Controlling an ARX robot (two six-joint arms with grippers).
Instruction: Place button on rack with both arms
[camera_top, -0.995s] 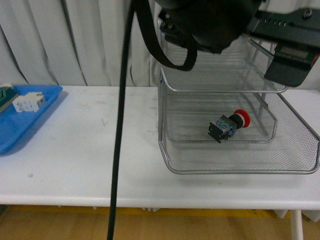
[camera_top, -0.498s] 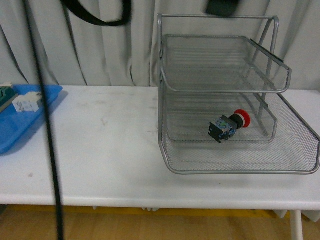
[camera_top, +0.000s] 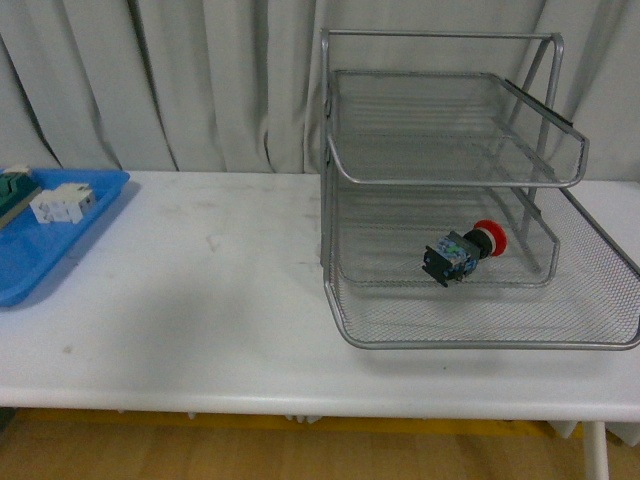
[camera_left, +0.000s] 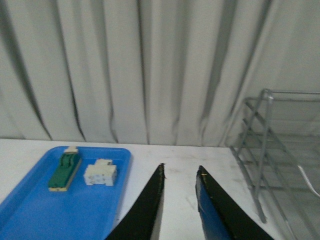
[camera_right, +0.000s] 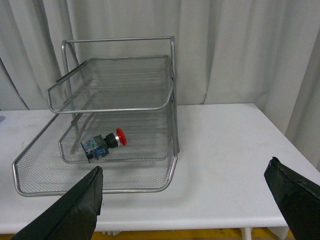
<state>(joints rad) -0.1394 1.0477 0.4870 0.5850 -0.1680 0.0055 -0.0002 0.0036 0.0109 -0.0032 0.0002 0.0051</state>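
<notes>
The button (camera_top: 464, 252) lies on its side in the middle tier of the rack (camera_top: 455, 182). It is close behind that tier's near rim, and its red cap points to the right and a little far. The rack stands on the right part of the table (camera_top: 200, 300). Its lowest tier reaches out toward the table's near edge, and its right corner is at the picture's border. At the far left is the blue tray (camera_top: 40, 255), cut by the picture's edge, with a white component (camera_top: 62, 203) and a green switch (camera_top: 12, 190) inside. A wide bare surface separates tray and rack.

The left gripper (camera_left: 181, 167) is closing with a narrow gap and holds nothing; it is above the table between tray and rack. The right gripper (camera_right: 185, 167) is spread wide and empty, well apart from the rack's open side.
</notes>
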